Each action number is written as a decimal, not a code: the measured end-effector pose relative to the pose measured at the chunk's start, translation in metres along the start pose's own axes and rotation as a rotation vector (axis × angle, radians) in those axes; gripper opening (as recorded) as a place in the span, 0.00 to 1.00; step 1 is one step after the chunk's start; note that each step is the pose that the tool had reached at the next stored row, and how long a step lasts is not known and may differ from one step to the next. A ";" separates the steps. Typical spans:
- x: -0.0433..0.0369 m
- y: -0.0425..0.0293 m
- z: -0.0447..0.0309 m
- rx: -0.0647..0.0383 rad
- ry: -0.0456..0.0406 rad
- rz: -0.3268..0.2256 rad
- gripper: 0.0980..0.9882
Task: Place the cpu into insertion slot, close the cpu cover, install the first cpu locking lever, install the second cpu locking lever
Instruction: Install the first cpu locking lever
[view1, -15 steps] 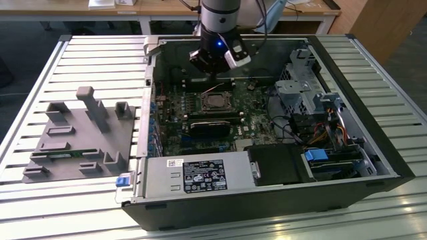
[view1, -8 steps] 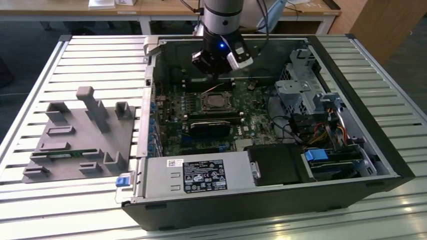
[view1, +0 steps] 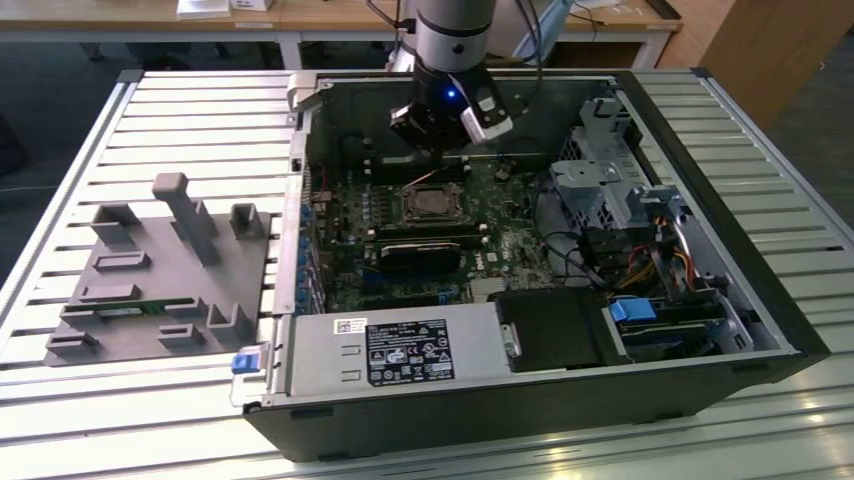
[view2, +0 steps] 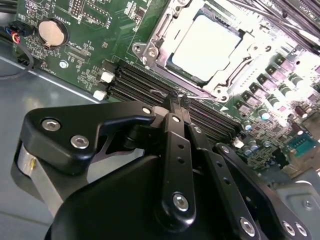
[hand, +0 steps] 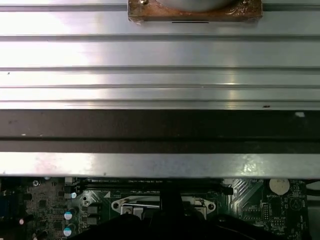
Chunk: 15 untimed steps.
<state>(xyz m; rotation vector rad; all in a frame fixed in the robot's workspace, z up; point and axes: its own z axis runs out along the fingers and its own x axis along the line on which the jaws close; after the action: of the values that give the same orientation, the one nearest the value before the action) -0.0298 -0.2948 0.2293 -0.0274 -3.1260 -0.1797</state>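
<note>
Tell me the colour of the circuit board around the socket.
Green circuit board, dotted with small silver and black parts; clearest in the second wrist view.

Ribbed metal table (view1: 160, 110); on it open computer case (view1: 534, 400), grey plastic fixture tray (view1: 160, 270).

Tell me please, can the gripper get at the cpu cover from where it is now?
Probably yes. In the second wrist view the gripper hangs just beside the cpu cover, which lies closed around the cpu, and nothing stands between them. The case is open above.
</note>
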 end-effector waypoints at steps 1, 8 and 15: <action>-0.0003 -0.0001 0.0008 0.000 -0.0001 0.000 0.01; -0.0024 -0.0005 0.0050 0.000 0.0000 0.000 0.01; -0.0054 -0.0008 0.0094 0.000 0.0000 0.000 0.01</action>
<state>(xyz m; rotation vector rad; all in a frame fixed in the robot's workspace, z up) -0.0245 -0.2947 0.2198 -0.0274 -3.1260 -0.1798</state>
